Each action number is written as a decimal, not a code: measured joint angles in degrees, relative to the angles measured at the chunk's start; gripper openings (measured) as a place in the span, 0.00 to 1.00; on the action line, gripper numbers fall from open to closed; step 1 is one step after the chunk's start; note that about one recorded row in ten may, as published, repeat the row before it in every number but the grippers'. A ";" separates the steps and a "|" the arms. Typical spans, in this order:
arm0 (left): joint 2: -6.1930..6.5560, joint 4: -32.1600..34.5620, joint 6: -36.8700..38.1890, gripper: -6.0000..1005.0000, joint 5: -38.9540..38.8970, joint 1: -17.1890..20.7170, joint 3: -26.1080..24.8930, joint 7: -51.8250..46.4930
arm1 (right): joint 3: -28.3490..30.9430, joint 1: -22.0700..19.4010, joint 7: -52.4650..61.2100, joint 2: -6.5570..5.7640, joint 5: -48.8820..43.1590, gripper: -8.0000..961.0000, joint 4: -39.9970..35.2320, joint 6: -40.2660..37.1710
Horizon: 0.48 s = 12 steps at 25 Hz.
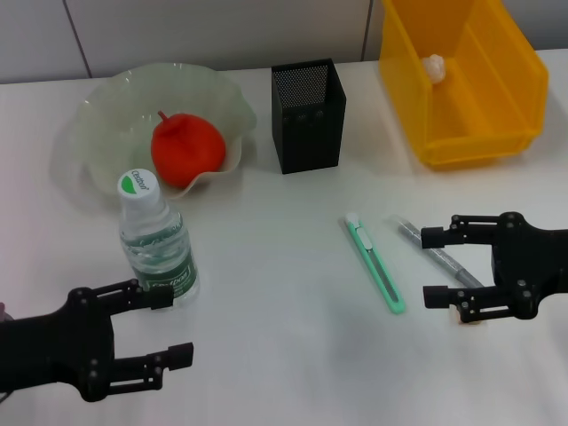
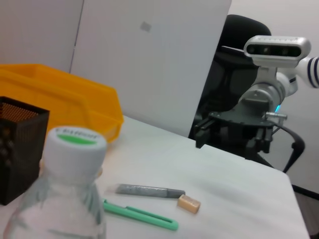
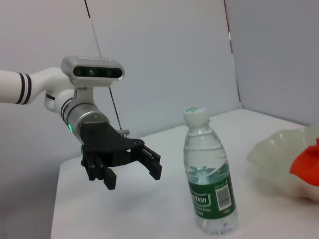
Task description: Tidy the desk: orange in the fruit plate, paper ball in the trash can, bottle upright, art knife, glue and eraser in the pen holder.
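The bottle (image 1: 156, 240) stands upright on the bench (image 1: 284, 355), cap up, its long axis vertical, at the near left just in front of the fruit plate (image 1: 98, 115). It sits just beyond the upper finger of the left gripper (image 1: 164, 327), outside the span of the fingers and not held. The left gripper's fingers are spread wide and grip nothing; the right wrist view shows them clear of the bottle, with bench showing between.

The orange (image 1: 186, 149) lies in the fruit plate. The paper ball (image 1: 434, 66) lies inside the yellow trash can (image 1: 524, 80) at the far right.

The art knife (image 1: 375, 264), green, lies flat in front of the pen holder (image 1: 308, 115), its long axis running from far-left to near-right, white tip toward the pen holder. It lies to the left of the right gripper (image 1: 441, 266), apart from its fingers. The glue (image 1: 437, 256), a grey stick, lies beside the knife on a similar slant; its near end lies well below the right gripper's two fingers, which stand wide apart and hold nothing. The eraser (image 2: 189, 203), a small tan block, lies at the glue's near end in the left wrist view; in the head view it is mostly hidden under the lower finger. The fingers do not touch the glue or eraser.

The pen holder, black mesh, stands upright between fruit plate and trash can.
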 joint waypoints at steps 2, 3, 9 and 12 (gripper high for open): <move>0.01 -1.39 -0.80 0.78 0.01 -0.06 -0.06 1.58 | 0.00 -0.11 0.69 0.01 -0.53 0.77 -0.42 0.05; 0.01 -1.39 -0.80 0.78 0.01 -0.06 -0.06 1.58 | 0.00 -0.17 1.40 0.02 -0.88 0.77 -0.94 0.08; -0.11 -4.32 -2.10 0.78 0.02 -0.06 0.36 5.74 | -1.79 0.00 12.20 1.01 -4.78 0.77 -13.64 -1.23; -0.14 -4.55 -2.11 0.78 -0.01 -0.04 0.41 6.19 | -3.83 -0.04 16.50 1.72 -5.87 0.77 -19.70 -1.64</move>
